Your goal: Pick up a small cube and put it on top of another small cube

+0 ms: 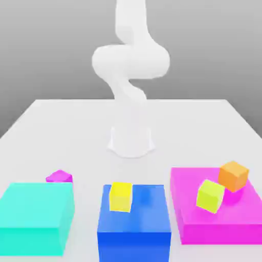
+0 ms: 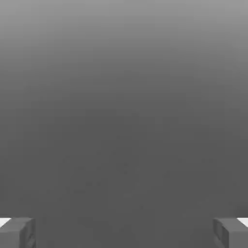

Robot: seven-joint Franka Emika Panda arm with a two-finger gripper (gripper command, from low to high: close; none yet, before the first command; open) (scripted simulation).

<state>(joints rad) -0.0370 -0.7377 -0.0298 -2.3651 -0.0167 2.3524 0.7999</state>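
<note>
Behind the teal block (image 1: 37, 205), towards the exterior view's left: pink cube (image 1: 60, 177), apparently on the bench (image 1: 169, 117). Only its upper part is visible past the block's far edge; contact with the block cannot be told.

Handling, estimated: light, stiff, plain flat faces, no sign of anything fragile. Should not squash under a firm grip. Surface friction unknown; smooth faces might slip if pinched near an edge or off square. The cube looks turned relative to the block, so the hand would need to rotate to match it.

Grasp site: two opposite upright faces, about mid-height, approached from straight above. Pick the pair that leaves room on the teal block's side; a fingertip coming down there could strike the block or nudge the cube away.

Hand (image 2: 124, 232): released, fingers spread wide, one at each side of the hand view. Nothing between them, nothing touched. Opening judged ample for the cube. Candidate supports: yellow cube (image 1: 121, 197) on the blue block (image 1: 134, 245), lime cube (image 1: 210, 196), orange cube (image 1: 233, 176).
</note>
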